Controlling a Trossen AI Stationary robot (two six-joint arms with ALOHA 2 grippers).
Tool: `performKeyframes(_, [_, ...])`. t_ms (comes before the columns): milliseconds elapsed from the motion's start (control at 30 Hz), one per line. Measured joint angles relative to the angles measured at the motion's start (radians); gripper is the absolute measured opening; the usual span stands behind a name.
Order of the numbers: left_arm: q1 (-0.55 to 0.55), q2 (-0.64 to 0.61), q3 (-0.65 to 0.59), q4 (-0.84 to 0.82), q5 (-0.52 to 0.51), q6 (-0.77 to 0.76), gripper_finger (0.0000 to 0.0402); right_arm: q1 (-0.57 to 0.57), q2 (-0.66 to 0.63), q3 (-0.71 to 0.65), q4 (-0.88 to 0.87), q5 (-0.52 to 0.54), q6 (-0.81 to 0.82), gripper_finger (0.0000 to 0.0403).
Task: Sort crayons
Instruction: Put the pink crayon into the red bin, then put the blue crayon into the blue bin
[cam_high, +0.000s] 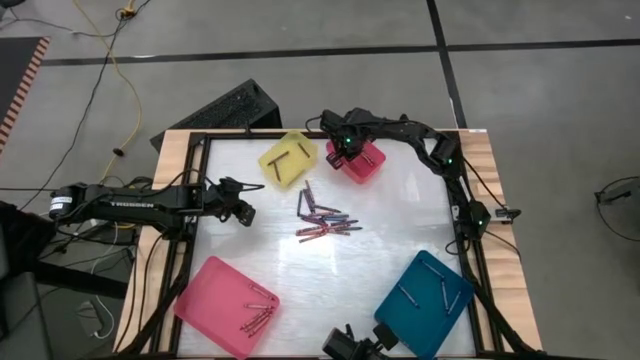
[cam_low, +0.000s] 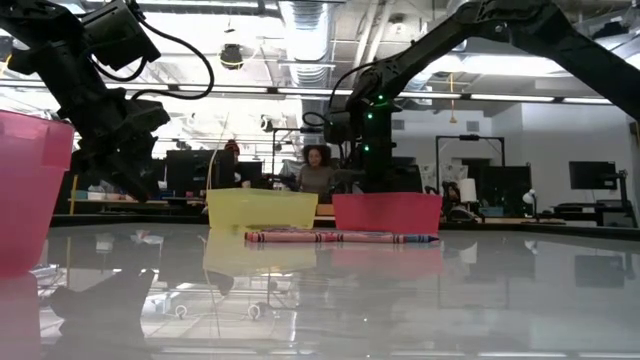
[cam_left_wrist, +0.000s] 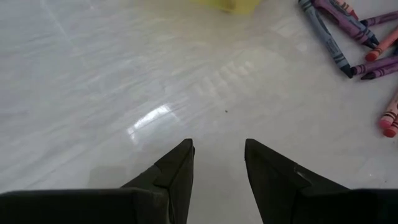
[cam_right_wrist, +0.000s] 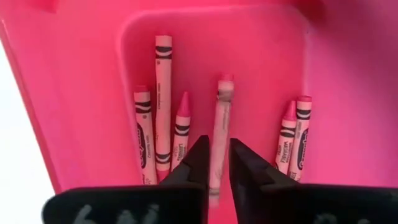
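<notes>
Right gripper hangs directly over the red tray at the table's 1 o'clock edge, fingers parted by a narrow gap. One pink crayon lies in line with that gap, on the tray floor among other pink and red sticks; whether the pads touch it cannot be told. The narrow gap suggests a release in progress, so that the stick drops flat among its like colours. The right arm reaches in from the 3 o'clock side, folded at the elbow, wrist pointing straight down into the tray.

Left gripper hovers low over bare table at 9 o'clock, jaws apart and empty, on an arm stretched nearly level across the table edge. It faces the unsorted crayons heaped at the table's centre, probably staged for the next pick.

Sorted sticks already lie in the yellow tray at 11 o'clock, the teal tray at 5 o'clock and the pink tray at 7 o'clock.
</notes>
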Motion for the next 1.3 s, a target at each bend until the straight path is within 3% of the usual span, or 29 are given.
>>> performKeyframes(267, [0.0,0.0,0.0,0.0,0.004,-0.001,0.0133,0.001,0.0,0.033,-0.061,-0.003,-0.027,0.0064])
performKeyframes(700, [0.0,0.0,0.0,0.0,0.008,-0.013,0.0133,0.05,-0.073,0.277,-0.196,-0.003,-0.177,0.0064])
performKeyframes(1033, [0.0,0.0,0.0,0.008,0.005,-0.014,0.0133,0.252,-0.247,0.303,-0.188,-0.013,-0.353,0.0064])
performKeyframes(1300, [0.0,0.0,0.0,0.011,0.012,-0.045,0.0133,0.449,-0.264,0.291,-0.236,-0.041,-0.394,0.0064])
